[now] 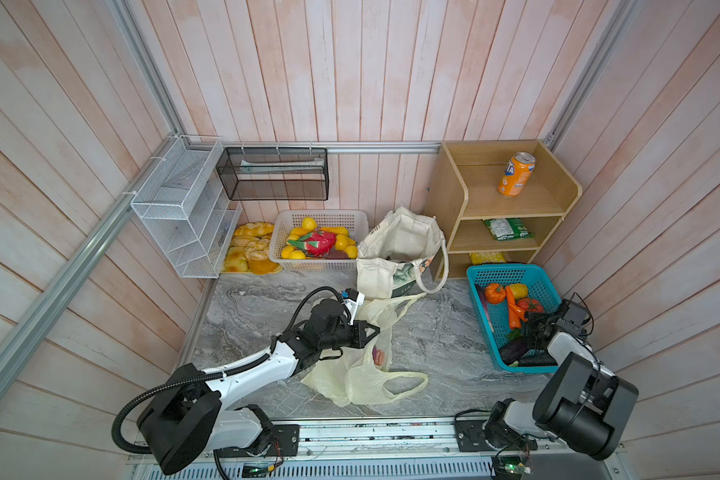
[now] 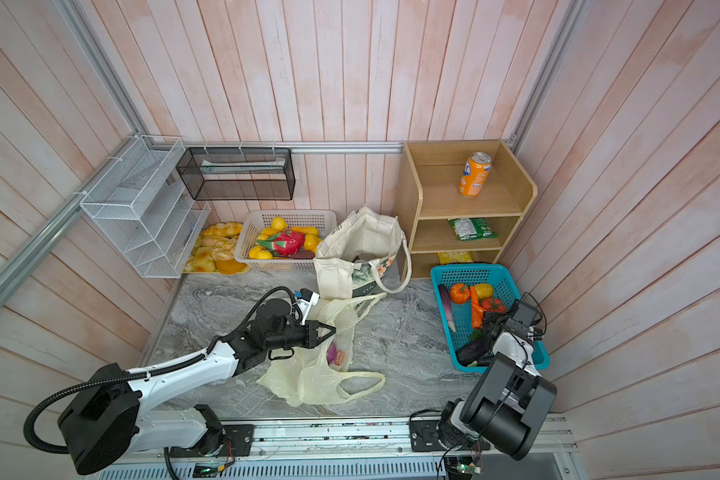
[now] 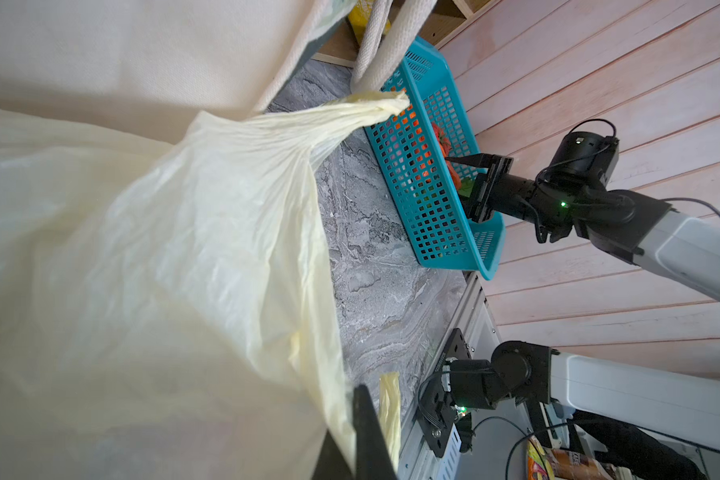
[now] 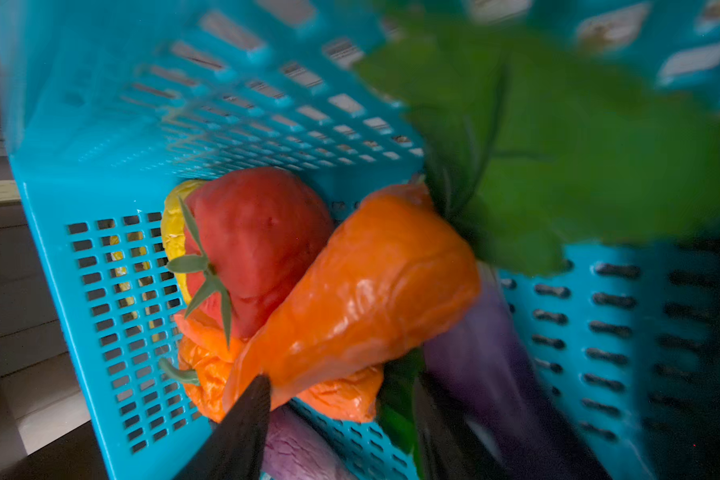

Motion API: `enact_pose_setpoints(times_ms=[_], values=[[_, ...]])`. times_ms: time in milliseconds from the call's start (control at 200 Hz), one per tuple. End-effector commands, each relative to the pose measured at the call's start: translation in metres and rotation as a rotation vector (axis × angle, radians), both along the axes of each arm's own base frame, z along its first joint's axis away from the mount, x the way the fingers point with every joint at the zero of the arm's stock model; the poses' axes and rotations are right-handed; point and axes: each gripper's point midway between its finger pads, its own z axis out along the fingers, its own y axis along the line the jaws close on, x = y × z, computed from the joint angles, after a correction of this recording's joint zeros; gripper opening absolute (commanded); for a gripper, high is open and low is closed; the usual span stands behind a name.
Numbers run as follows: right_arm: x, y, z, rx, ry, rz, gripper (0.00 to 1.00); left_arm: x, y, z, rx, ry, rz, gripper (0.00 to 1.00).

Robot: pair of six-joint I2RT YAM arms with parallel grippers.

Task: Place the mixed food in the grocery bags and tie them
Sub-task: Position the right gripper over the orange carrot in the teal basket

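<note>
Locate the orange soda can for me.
In both top views the orange soda can stands alone on the top shelf of the wooden shelf unit at the back right, one level above the green snack packet.

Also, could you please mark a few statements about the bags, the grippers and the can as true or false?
1. The orange soda can stands on the top level of the wooden shelf. True.
2. The left gripper is shut on the canvas tote. False: it pinches the pale-yellow plastic bag.
3. The right gripper is down in the blue basket, jaws apart by the carrot. True.
4. The plastic bag is empty. False: reddish items show through it.
</note>
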Motion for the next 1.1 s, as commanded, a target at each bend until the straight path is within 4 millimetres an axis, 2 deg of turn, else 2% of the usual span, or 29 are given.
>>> enact_pose_setpoints(times_ms=[0,140,270,370,580,675,770,910,1095], values=[[0.006,0.003,-0.008,0.024,-0.008,0.043,0.53,0.004,-0.003,0.006,0.0,-0.022,-0.011,0.0],[0.007,0.005,-0.011,0.029,-0.015,0.063,0.37,0.005,-0.002,0.005,0.002,-0.021,-0.009,0.0],[0.008,0.009,-0.003,0.027,-0.053,0.075,0.26,0.005,-0.003,0.006,0.001,-0.019,-0.009,0.0],[0.011,0.013,0.01,0.026,-0.101,0.089,0.24,0.005,-0.003,0.005,0.001,-0.018,-0.011,0.0],[0.015,0.02,0.053,-0.031,-0.223,0.119,0.17,0.005,-0.004,0.005,-0.001,-0.013,-0.011,0.0],[0.013,0.021,0.058,-0.042,-0.236,0.118,0.15,0.005,-0.004,0.005,-0.005,-0.01,-0.013,0.0],[0.012,0.022,0.051,-0.021,-0.228,0.109,0.16,0.005,-0.004,0.005,-0.004,-0.008,-0.014,0.0],[0.015,0.022,0.041,0.002,-0.189,0.114,0.38,0.005,-0.004,0.005,-0.004,-0.009,-0.011,0.0],[0.019,0.018,0.028,0.032,-0.163,0.102,0.45,0.005,-0.004,0.004,-0.002,-0.004,-0.011,0.0]])
